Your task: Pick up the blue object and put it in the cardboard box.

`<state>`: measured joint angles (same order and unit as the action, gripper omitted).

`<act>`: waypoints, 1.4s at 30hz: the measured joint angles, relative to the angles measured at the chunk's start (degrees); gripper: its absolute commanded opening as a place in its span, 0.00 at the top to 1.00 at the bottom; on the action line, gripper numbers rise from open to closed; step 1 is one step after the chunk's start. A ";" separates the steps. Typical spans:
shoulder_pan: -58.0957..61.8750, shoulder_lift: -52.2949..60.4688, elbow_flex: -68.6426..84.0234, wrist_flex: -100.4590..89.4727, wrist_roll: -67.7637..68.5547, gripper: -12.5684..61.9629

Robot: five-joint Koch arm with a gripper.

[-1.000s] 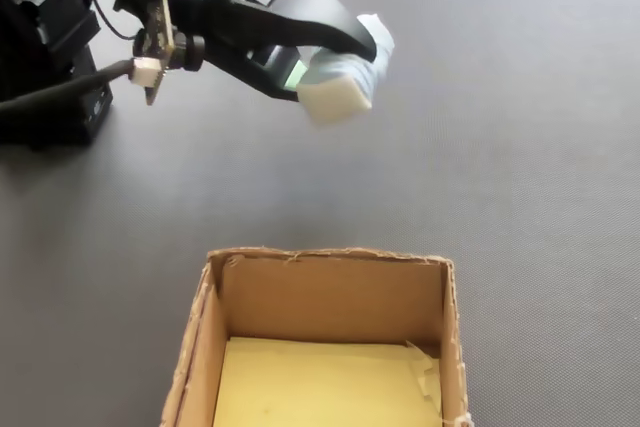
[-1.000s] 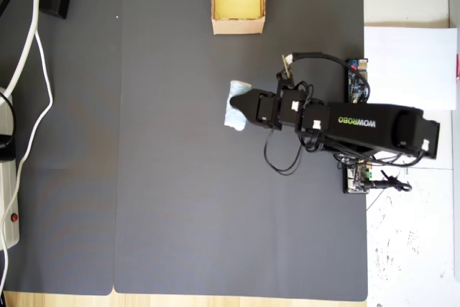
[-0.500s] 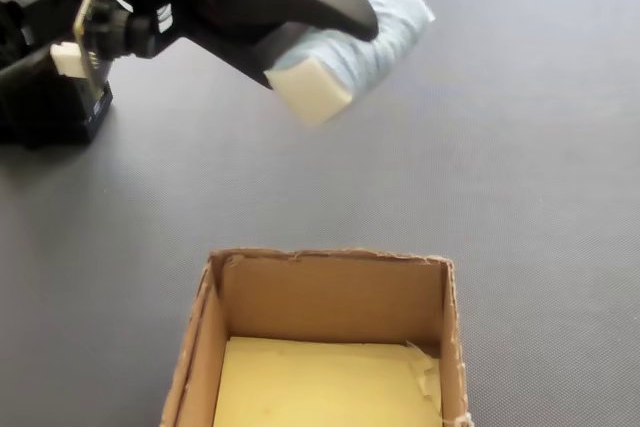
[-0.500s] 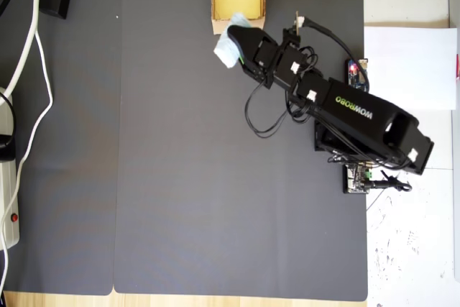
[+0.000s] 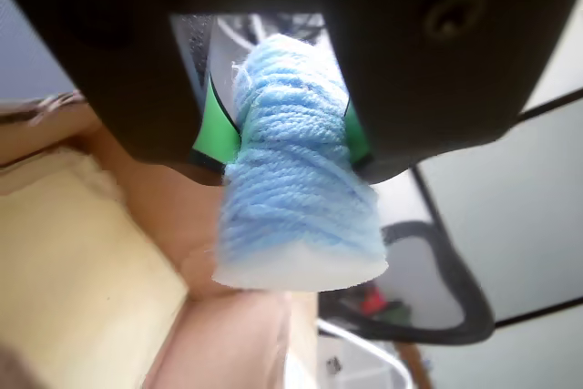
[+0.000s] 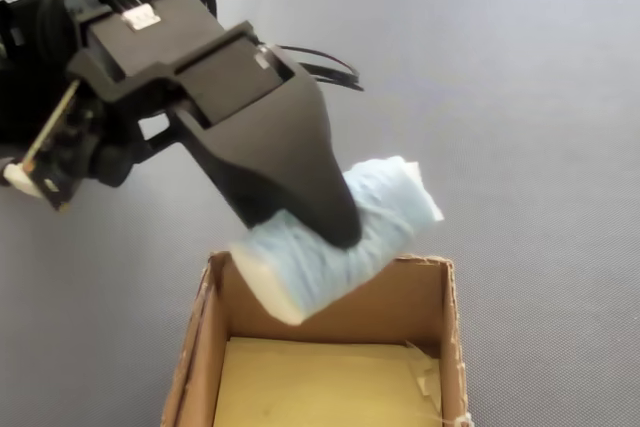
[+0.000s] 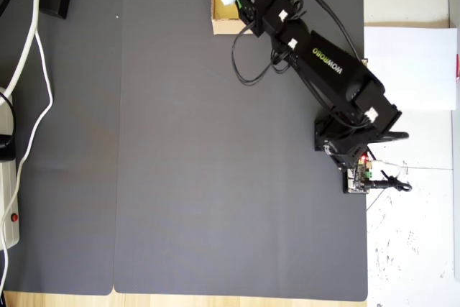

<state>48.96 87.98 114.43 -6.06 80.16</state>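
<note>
Here the gripper (image 5: 290, 148) is clamped on the blue object (image 6: 345, 237), squeezing its middle between green-padded fingers (image 5: 214, 129) so the bundle hangs clear over the far wall of the cardboard box (image 6: 200, 347), above the opening and well placed for a drop onto the yellowish floor. Nothing blocks the way down. On the dark mat (image 7: 187, 177) nothing else lies near; white cables (image 7: 32, 55) run well off at the overhead view's left edge.
</note>
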 measured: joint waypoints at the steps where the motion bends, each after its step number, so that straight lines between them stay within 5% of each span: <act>1: 0.26 -0.18 -0.09 0.62 -0.09 0.54; 5: 1.58 -0.44 -2.64 9.32 0.62 0.42; 17: -1.32 4.75 -0.62 9.32 0.70 0.42; 42: -31.73 35.77 38.58 0.97 3.08 0.38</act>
<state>17.23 123.75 153.02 -5.10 83.23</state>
